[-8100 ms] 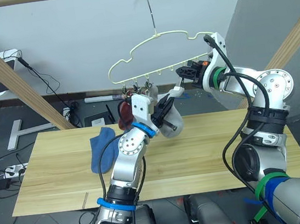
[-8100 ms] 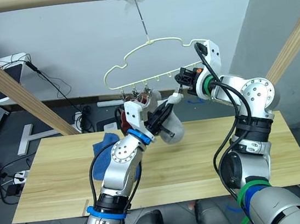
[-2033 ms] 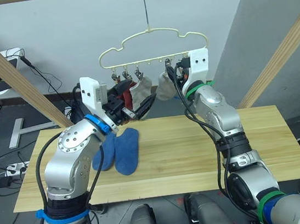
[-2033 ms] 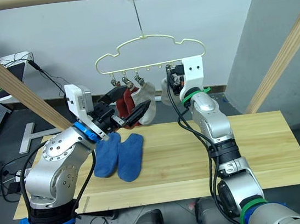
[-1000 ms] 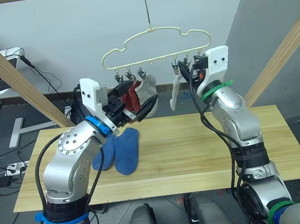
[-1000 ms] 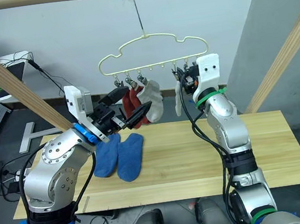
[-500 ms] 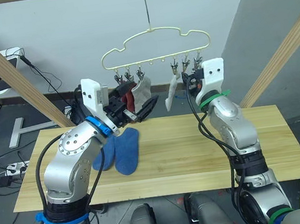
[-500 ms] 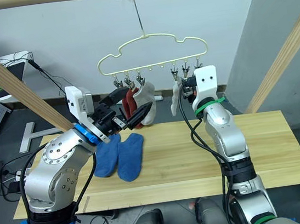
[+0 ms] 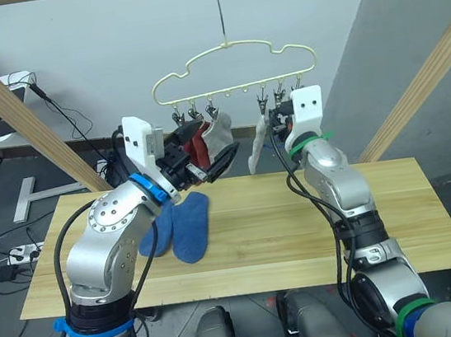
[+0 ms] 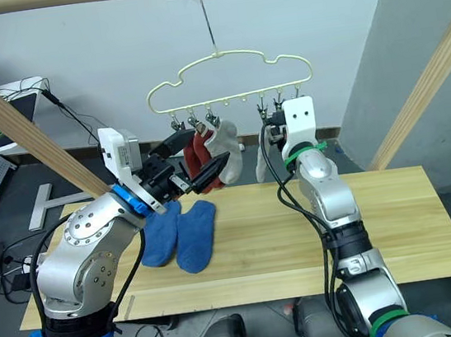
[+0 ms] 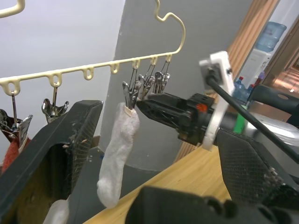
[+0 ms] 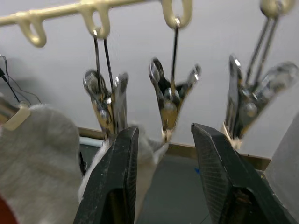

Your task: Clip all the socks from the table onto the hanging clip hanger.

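The pale-yellow clip hanger [image 9: 233, 58] hangs from the top pole. A rust red sock [image 9: 197, 146] and a light grey sock [image 9: 219, 131] hang from its left clips. Another light grey sock [image 9: 255, 149] hangs from a clip further right. Two blue socks [image 9: 180, 227] lie side by side on the table [image 9: 317, 231]. My left gripper [image 9: 213, 163] is open and holds nothing, level with the left hanging socks. My right gripper [image 12: 166, 133] is open right under the right-hand clips, with one bare clip [image 12: 171, 100] hanging just above the gap between its fingers.
The round wooden pole frame [image 9: 14, 113] crosses overhead and slants down on both sides of the table. Cables and a laptop stand lie on the floor beyond the table's left end.
My right gripper has moved left, closer to the right-hand clips and the hanging grey sock, and its fingers stand farther apart. The grey sock swung slightly. My left arm has moved up and to the left.
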